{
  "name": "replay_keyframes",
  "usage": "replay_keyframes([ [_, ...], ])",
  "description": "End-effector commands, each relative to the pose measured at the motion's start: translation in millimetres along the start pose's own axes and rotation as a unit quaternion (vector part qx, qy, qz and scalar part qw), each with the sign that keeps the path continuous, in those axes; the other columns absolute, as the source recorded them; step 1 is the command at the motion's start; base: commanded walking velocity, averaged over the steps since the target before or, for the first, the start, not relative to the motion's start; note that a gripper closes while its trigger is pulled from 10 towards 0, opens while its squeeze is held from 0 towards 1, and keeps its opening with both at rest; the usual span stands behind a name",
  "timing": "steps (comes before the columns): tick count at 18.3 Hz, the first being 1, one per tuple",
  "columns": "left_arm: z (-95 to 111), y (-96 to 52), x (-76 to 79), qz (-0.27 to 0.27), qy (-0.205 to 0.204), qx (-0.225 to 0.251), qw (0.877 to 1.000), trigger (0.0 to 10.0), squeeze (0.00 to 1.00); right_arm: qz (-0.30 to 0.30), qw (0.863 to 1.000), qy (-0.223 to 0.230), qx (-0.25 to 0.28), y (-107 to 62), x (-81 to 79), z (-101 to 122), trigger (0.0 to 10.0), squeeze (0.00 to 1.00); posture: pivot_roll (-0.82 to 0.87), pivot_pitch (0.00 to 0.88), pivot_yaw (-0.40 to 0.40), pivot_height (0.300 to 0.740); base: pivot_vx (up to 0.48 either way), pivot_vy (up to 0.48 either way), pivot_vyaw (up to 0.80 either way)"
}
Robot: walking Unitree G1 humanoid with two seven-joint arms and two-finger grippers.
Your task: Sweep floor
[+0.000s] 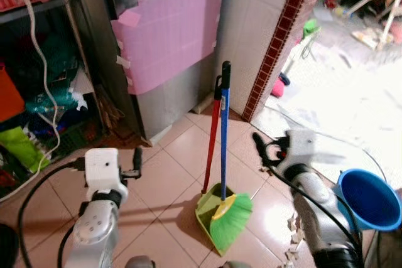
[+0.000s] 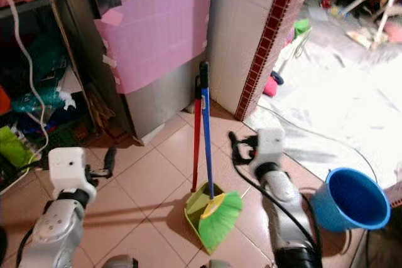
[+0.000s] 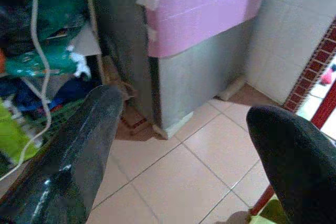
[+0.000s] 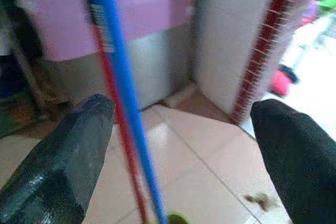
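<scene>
A broom with a blue handle (image 1: 224, 133) and green bristles (image 1: 230, 221) stands upright in a green dustpan (image 1: 207, 208) that has a red handle (image 1: 213, 136), on the tiled floor before the pink-covered cabinet. My right gripper (image 1: 259, 144) is open, just right of the two handles, which show between its fingers (image 4: 63, 166) in the right wrist view. My left gripper (image 1: 137, 158) is open, high to the left of the dustpan, with bare floor between its fingers (image 3: 68, 156). Paper scraps (image 1: 293, 233) lie on the tiles by my right arm.
A blue bucket (image 1: 369, 199) stands at the right. A pink-covered metal cabinet (image 1: 169, 36) and a white tiled wall with a red-brick edge (image 1: 279, 42) rise behind the broom. Cluttered shelves (image 1: 31, 92) and a white cord (image 1: 44, 80) fill the left. A cable (image 1: 326, 136) crosses the bright floor.
</scene>
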State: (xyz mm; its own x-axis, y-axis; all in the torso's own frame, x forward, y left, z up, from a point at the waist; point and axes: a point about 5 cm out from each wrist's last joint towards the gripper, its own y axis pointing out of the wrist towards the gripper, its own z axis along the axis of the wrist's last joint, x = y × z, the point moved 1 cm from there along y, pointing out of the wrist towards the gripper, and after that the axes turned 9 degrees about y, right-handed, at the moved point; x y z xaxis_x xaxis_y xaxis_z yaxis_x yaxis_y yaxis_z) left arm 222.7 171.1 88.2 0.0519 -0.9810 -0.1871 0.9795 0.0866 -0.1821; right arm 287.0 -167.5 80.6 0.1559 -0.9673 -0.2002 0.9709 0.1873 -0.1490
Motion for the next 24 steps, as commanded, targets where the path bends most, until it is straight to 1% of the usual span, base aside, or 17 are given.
replay_keyframes([
  [1,0.2,-0.1,-0.9,0.002,0.005,0.000,1.000,10.0,0.00,0.007,1.000,0.000,-0.013,2.6,1.3,-3.6,10.0,0.00,0.04,0.082,-0.071,0.740,0.000,0.000,0.00],
  [4,-0.1,-1.9,-0.2,0.001,0.004,0.000,1.000,10.0,0.00,0.018,1.000,-0.012,-0.013,8.1,3.9,-2.8,10.0,0.00,0.04,0.088,-0.061,0.740,0.000,0.000,0.00],
  [5,-1.5,-3.9,-0.2,-0.001,0.003,-0.004,1.000,10.0,0.00,0.031,0.999,-0.015,-0.017,8.8,1.0,-4.4,10.0,0.00,0.03,0.095,-0.048,0.740,0.000,0.000,0.00],
  [6,-2.1,-5.2,3.3,-0.012,0.001,-0.008,1.000,10.0,0.00,0.046,0.999,-0.011,-0.021,12.0,-3.3,-4.8,10.0,0.00,0.02,0.106,-0.037,0.740,0.000,0.000,0.00],
  [8,-0.6,-7.0,8.5,-0.027,0.000,-0.008,1.000,10.0,0.00,0.062,0.998,-0.016,-0.025,18.4,-7.8,-4.0,10.0,0.00,0.04,0.134,-0.031,0.740,0.000,0.000,0.00],
  [9,0.2,-8.6,8.4,-0.028,0.001,-0.008,1.000,10.0,0.00,0.067,0.997,-0.016,-0.028,21.4,-9.6,-4.0,10.0,0.00,0.04,0.143,-0.031,0.740,0.000,0.000,0.00],
  [11,0.1,-15.8,6.5,-0.030,0.004,-0.013,0.999,10.0,0.00,0.082,0.996,-0.021,-0.029,29.0,-13.9,-1.8,10.0,0.00,0.06,0.177,-0.040,0.740,0.000,0.000,0.00],
  [12,-1.3,-26.2,4.1,-0.026,0.003,-0.021,0.999,10.0,0.00,0.094,0.995,-0.024,-0.022,34.1,-17.2,2.4,10.0,0.00,0.08,0.215,-0.049,0.740,0.000,0.000,0.00],
  [13,-2.5,-30.9,3.2,-0.024,0.004,-0.028,0.999,10.0,0.00,0.101,0.994,-0.029,-0.025,42.2,-20.4,4.1,10.0,0.00,0.09,0.230,-0.052,0.740,0.000,0.000,0.00],
  [15,-3.3,-41.4,1.7,-0.024,0.004,-0.039,0.999,10.0,0.00,0.105,0.994,-0.033,-0.023,52.1,-22.5,7.2,10.0,0.00,0.12,0.257,-0.058,0.740,0.000,0.000,0.00],
  [19,-1.5,-50.3,-2.9,-0.020,0.004,-0.046,0.999,10.0,0.00,0.107,0.993,-0.035,-0.020,61.2,-24.1,9.0,10.0,0.00,0.15,0.283,-0.066,0.740,0.000,0.000,0.00],
  [22,-1.6,-57.3,-3.4,-0.018,0.002,-0.055,0.998,10.0,0.00,0.116,0.992,-0.046,-0.007,66.4,-25.0,13.9,10.0,0.00,0.16,0.291,-0.069,0.740,0.000,0.000,0.00],
  [24,-1.9,-62.6,-0.9,-0.021,-0.002,-0.060,0.998,10.0,0.00,0.115,0.992,-0.049,0.013,72.0,-25.0,24.6,10.0,0.00,0.17,0.302,-0.073,0.740,0.000,0.000,0.00],
])
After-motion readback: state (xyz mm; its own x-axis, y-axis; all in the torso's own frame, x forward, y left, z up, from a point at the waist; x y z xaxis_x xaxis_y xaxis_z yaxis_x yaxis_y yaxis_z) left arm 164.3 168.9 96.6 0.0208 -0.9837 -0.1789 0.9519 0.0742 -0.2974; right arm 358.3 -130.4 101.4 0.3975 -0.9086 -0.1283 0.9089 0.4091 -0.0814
